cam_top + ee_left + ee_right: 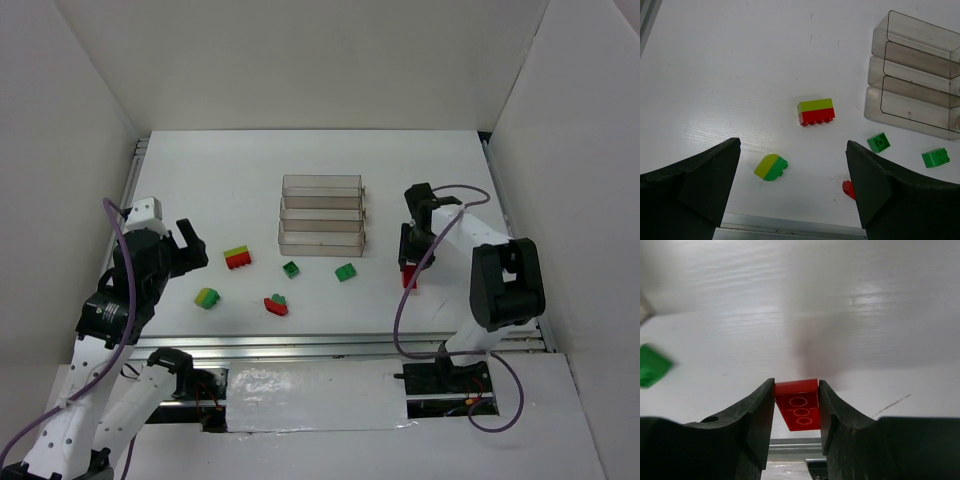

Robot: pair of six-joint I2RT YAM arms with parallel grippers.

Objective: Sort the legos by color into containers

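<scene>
One red brick [799, 410] sits clamped in the right gripper [796, 390], long axis running back between the jaws; the containers [320, 241] lie near, leftward and slightly farther back; the left gripper [792, 146] hangs wide open.

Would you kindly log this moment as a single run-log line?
right gripper: shut on red lego | left gripper: open, empty | other legos: on table, outside containers

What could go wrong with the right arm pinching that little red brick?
The right end effector holds the red brick right at the ends of its jaws, so it might twist or slip out when lifted. The containers are clear and narrow, so a drop could clip a wall. The yellow-green and red stack is joined; it may get binned unsplit.
</scene>
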